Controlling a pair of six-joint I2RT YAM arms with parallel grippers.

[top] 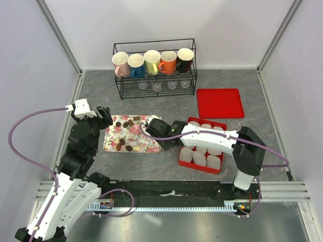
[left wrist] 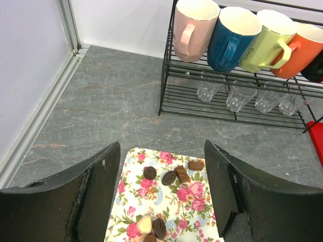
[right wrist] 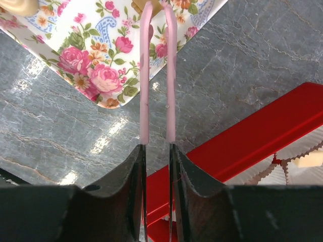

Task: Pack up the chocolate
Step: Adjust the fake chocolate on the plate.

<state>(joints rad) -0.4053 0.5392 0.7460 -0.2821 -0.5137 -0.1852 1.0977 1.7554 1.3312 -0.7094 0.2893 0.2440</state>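
Note:
Several chocolates point(top: 126, 123), mostly dark brown, lie on a flowered tray point(top: 146, 132). My left gripper point(left wrist: 161, 151) is held open and level near the tray's back left corner. My right gripper point(right wrist: 157, 151) is shut on pink tongs point(right wrist: 145, 75). Their arms reach over the tray's right corner point(right wrist: 91, 65) to the top edge of the right wrist view. Something tan shows at their tips; whether it is gripped I cannot tell. A red box point(top: 199, 168) of white paper cups point(top: 200, 159) sits under the right arm.
A black wire rack point(top: 154, 65) with coloured mugs and small glasses stands at the back. A flat red lid point(top: 219, 103) lies behind the red box. White walls close in on the left, right and back of the grey table.

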